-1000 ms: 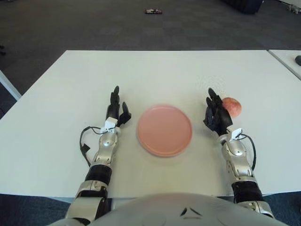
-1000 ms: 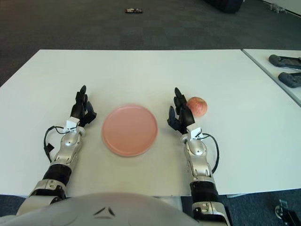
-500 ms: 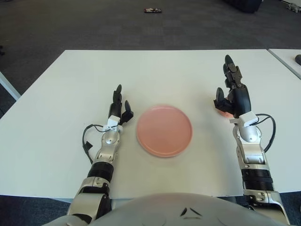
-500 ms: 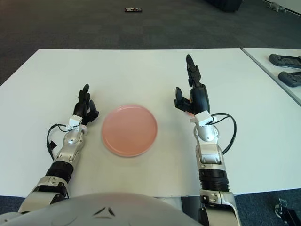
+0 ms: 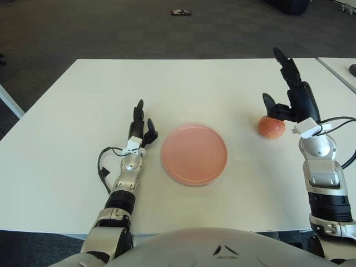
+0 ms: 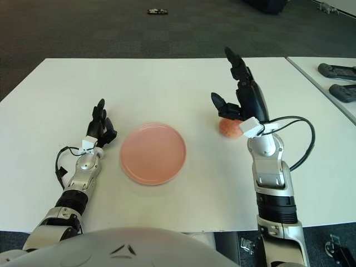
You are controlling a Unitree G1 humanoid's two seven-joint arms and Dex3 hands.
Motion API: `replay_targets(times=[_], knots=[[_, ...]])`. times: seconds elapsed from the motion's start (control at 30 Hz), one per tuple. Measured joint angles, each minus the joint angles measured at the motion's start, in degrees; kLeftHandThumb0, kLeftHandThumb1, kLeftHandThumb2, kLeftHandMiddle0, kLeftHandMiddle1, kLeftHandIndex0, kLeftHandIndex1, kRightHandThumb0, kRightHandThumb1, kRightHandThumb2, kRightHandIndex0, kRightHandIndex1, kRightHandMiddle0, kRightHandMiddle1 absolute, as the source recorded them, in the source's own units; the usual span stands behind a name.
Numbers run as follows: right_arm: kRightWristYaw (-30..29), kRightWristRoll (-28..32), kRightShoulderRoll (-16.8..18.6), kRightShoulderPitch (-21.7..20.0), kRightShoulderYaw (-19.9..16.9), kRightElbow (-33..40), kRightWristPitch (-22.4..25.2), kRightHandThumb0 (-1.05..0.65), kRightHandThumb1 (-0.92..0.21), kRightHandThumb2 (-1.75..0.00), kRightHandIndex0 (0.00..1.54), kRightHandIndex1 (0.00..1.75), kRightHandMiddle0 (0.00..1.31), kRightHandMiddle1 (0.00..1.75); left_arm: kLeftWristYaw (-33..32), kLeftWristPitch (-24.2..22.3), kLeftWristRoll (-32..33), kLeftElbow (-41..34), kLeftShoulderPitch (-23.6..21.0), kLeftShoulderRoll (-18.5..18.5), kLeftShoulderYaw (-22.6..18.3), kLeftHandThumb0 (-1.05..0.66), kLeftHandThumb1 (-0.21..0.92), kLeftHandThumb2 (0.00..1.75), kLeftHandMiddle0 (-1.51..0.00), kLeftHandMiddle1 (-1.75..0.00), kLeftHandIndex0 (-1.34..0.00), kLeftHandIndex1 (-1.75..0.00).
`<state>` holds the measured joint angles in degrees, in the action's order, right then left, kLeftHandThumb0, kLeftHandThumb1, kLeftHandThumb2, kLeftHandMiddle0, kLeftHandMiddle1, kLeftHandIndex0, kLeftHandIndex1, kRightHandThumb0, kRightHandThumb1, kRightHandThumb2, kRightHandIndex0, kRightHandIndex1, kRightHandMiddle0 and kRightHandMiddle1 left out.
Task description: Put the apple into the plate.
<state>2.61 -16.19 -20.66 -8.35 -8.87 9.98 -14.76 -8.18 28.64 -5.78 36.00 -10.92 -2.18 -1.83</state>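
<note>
The apple (image 5: pixel 271 127) is sitting on the white surface (image 5: pixel 83 111) at three o'clock from the pink plate (image 5: pixel 194 154), well apart from it. Being round, it risks rolling away if the fingers are nudging it off-centre. The right hand (image 5: pixel 292 100) is hovering spread wide just beyond the apple's one o'clock side, holding nothing. The left hand (image 5: pixel 139 128) is showing at nine o'clock of the plate, fingers extended.

White table (image 5: pixel 183 83): fills most of the view, with dark carpet floor (image 5: pixel 111 28) beyond its far edge. Small dark object (image 5: pixel 181 13): lies on the floor at 12 o'clock. Second white table (image 6: pixel 328 83): stands at 2 o'clock and carries two dark controllers (image 6: pixel 337 72), (image 6: pixel 342 93) side by side.
</note>
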Motion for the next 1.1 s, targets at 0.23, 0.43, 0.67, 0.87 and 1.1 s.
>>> replay_targets(times=[0.23,0.43,0.67,0.87,1.1], knots=[[-3.46,-0.62,-0.41,-2.28,-0.97,-5.15,-2.09,-0.96,-0.92,-0.72,0.08,0.01,0.00,0.26,0.00,0.34,-0.01,0.09,-0.09,0.13,0.03,-0.79,0.92,1.03,-0.17,-0.01,0.00,-0.35],[-7.60,-5.32,-3.47,-4.56,-1.75,-7.28,-4.04,-1.00,-0.92,-0.73,0.06,0.01,0.00,0.23,0.00,0.47,0.02,0.14,-0.14,0.17,0.03,-0.79,0.92,1.02,-0.17,-0.01,0.00,-0.37],[-6.77,-6.86,-8.71,-6.33,-2.28,-8.47,-5.13,-1.04,-0.92,-0.62,0.01,0.00,0.00,0.03,0.01,0.64,0.13,0.32,-0.15,0.18,0.01,-0.79,0.92,1.02,-0.18,-0.01,0.00,-0.37],[-4.33,-6.17,-11.87,-6.79,-3.18,-9.82,-2.55,-1.05,-0.92,-0.31,0.00,0.00,0.00,0.00,0.01,0.67,0.29,0.34,-0.16,0.17,0.00,-0.80,0.92,1.02,-0.17,-0.01,0.00,-0.37],[-1.17,-6.28,-12.45,-6.93,-2.37,-9.77,4.39,-1.05,-0.90,-0.12,0.00,0.00,0.00,0.00,0.01,0.61,0.35,0.36,-0.16,0.17,0.01,-0.80,0.92,1.02,-0.17,-0.01,0.00,-0.36]])
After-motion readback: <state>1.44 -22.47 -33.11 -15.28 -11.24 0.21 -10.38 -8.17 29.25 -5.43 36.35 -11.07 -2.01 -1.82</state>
